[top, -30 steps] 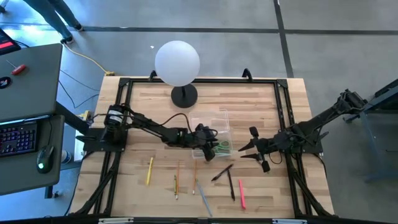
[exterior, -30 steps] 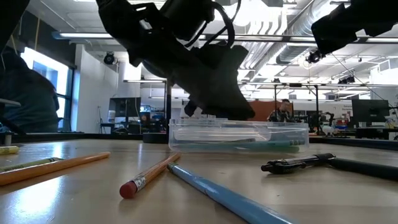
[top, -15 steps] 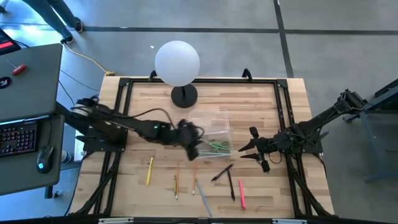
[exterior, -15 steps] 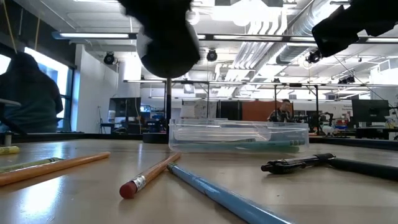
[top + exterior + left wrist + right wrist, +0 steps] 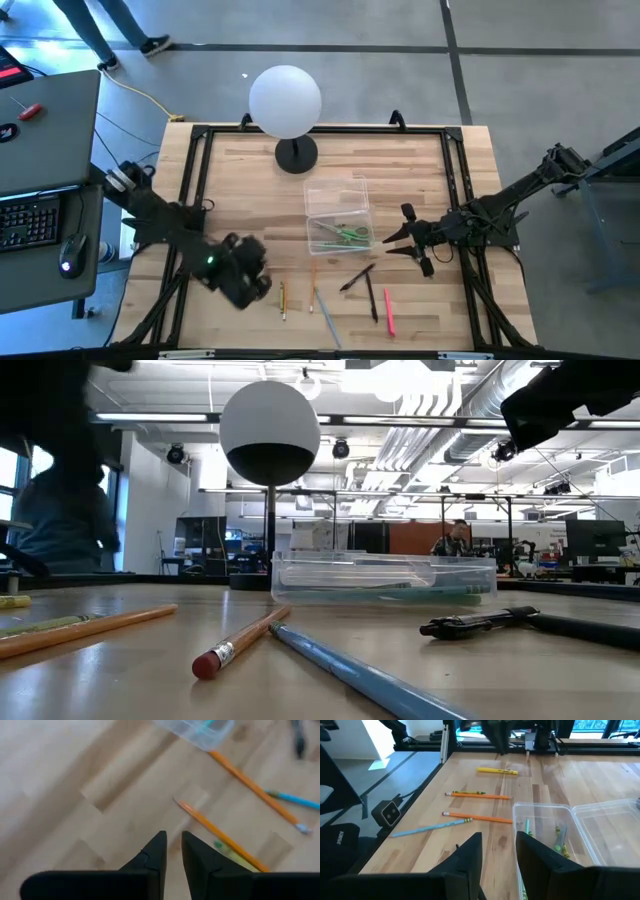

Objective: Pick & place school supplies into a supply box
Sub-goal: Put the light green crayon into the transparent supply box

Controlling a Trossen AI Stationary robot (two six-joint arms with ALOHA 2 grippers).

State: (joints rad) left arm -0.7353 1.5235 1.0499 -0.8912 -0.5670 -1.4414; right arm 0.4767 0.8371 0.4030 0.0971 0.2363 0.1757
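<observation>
My left gripper [image 5: 173, 851] above bare table [image 5: 400, 160] near yellow pen [image 5: 497, 770], fingers nearly together, empty, my right gripper [image 5: 498, 851] beside box [image 5: 340, 215], fingers apart, empty

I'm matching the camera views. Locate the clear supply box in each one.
High view: supply box at the table's centre.
Low view: supply box mid-picture, across the tabletop.
Left wrist view: supply box, one corner at the top edge.
Right wrist view: supply box at lower right.
Shared landmark: the orange pencil beside it.
</observation>
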